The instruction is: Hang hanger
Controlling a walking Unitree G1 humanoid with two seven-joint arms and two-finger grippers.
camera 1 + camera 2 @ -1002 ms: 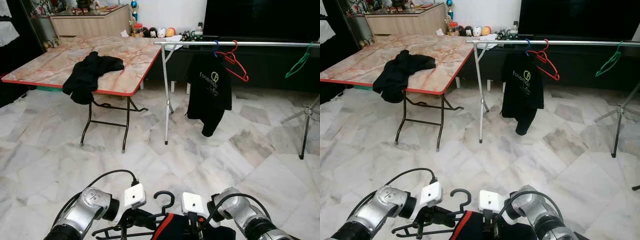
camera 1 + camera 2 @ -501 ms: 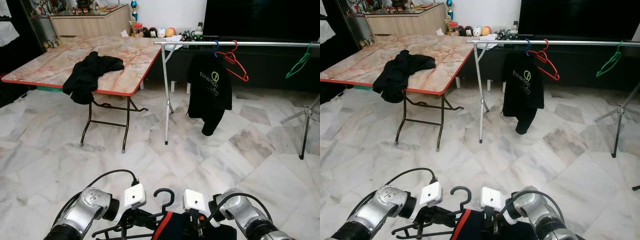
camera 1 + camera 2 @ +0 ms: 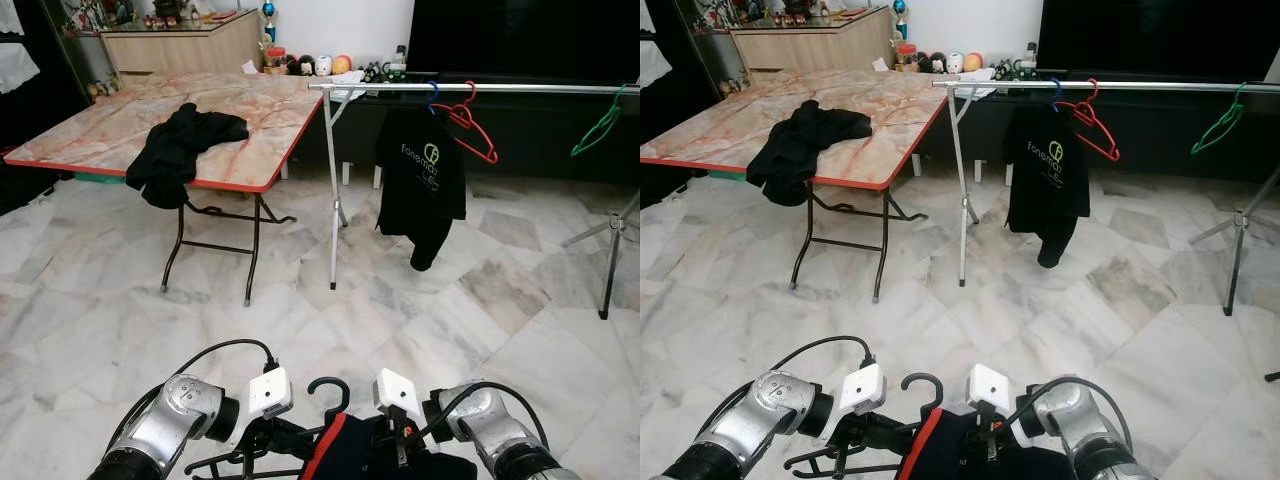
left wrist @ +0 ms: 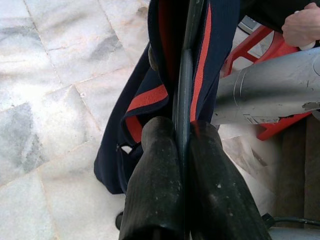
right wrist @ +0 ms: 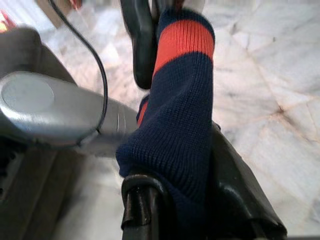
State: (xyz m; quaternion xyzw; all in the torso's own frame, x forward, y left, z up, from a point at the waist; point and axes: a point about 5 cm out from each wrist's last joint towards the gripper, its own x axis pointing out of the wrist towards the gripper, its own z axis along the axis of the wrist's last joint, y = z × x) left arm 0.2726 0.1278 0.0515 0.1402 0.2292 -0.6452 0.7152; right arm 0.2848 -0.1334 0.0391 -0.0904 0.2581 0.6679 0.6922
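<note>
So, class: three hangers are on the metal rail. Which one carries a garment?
The blue hanger, at the left of the three on the rail: the black T-shirt hangs from it. The red hanger and green hanger hang bare.

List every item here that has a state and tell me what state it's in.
Left gripper: shut on black hanger.
Right gripper: shut on navy garment.
Navy garment: partly on black hanger, held low.
Rail: standing, not yet carrying black hanger.
Black shirt: hanging on rail.
Red hanger: on rail, bare.
Green hanger: on rail, bare.
Black cloth: crumpled, drooping off table.
</note>
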